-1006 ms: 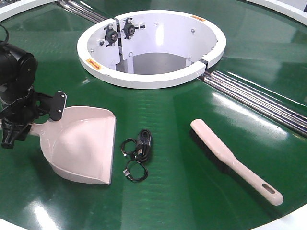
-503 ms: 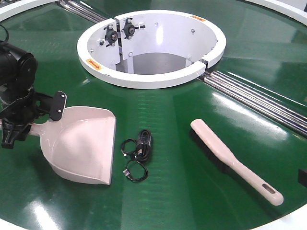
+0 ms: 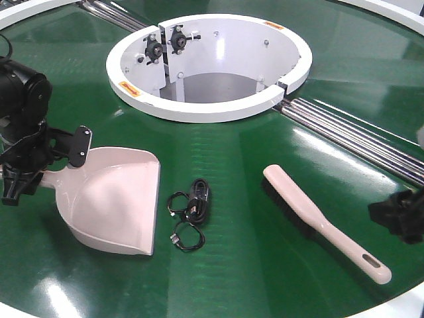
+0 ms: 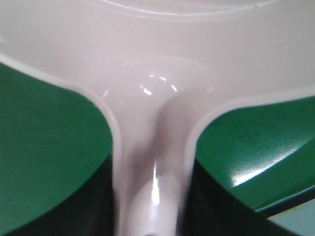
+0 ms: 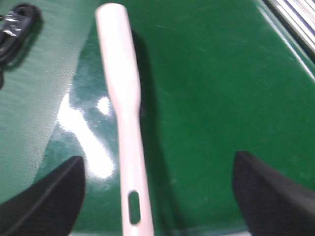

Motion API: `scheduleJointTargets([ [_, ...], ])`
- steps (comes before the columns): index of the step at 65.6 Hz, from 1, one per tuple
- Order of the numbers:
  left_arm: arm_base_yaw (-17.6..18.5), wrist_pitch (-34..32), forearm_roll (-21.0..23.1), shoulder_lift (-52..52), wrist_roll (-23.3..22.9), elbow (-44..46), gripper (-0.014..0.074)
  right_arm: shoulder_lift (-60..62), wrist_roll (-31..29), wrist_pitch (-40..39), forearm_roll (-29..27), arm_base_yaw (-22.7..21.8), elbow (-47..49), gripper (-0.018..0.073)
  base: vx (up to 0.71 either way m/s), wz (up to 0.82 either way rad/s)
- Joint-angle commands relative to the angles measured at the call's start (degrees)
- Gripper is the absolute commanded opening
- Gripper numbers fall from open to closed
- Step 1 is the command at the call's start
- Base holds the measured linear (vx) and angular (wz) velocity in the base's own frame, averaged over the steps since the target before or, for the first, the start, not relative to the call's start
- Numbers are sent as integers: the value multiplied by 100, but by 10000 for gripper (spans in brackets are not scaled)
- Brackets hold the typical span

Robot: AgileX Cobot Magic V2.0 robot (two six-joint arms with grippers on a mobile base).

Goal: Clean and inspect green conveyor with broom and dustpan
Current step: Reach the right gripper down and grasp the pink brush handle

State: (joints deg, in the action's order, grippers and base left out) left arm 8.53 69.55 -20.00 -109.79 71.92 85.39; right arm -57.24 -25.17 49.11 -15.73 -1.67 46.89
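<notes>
Right pincer (image 5: pixel 157 162): jaws apart, at the 3 o'clock edge of the front view.
Broom (image 5: pixel 120 83) from pincer: dead ahead at 12 o'clock, slotted handle end nearest, long axis 6-to-12.
Nearer arm: right; left pincer (image 3: pixel 41 172) is clamped on the dustpan (image 3: pixel 112 199) handle.
Broom's place: flat on the green conveyor (image 3: pixel 265 278), untouched.

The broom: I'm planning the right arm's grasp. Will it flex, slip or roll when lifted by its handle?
Probably stiff: the broom looks like one moulded plastic piece. Its smooth handle may slip in a light grip. Lying flat, bristles down, it should not roll.
</notes>
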Motion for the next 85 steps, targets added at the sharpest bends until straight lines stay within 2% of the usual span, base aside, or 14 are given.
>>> scheduleJointTargets([
  [1, 26, 66, -114, 332, -69, 172, -7, -269, -64, -167, -27, 321, 385, 619, 0, 0],
  [7, 26, 66, -114, 332, -69, 172, -7, -625, 349, -173, 501, 818, 550, 599, 0, 0],
  [16, 26, 66, -114, 332, -69, 172, -7, -1215, 1301, 11, 1573, 1606, 861, 589, 0, 0],
  [22, 26, 66, -114, 332, -69, 172, -7, -1690, 1585, 399, 1872, 1863, 1155, 589, 0, 0],
  [33, 26, 66, -114, 332, -69, 172, -7, -2558, 1619, 959, 1809, 1915, 1702, 589, 0, 0],
  [49, 26, 66, -114, 332, -69, 172, -7, -3524, 1278, 1373, 1825, 1909, 2099, 589, 0, 0],
  [75, 26, 66, -114, 332, -69, 172, -7, -4355, 1199, 1159, 1870, 1903, 2107, 577, 0, 0],
  [85, 26, 66, -114, 332, -69, 172, -7, -4458, 1261, 1027, 1870, 1903, 2107, 513, 0, 0],
])
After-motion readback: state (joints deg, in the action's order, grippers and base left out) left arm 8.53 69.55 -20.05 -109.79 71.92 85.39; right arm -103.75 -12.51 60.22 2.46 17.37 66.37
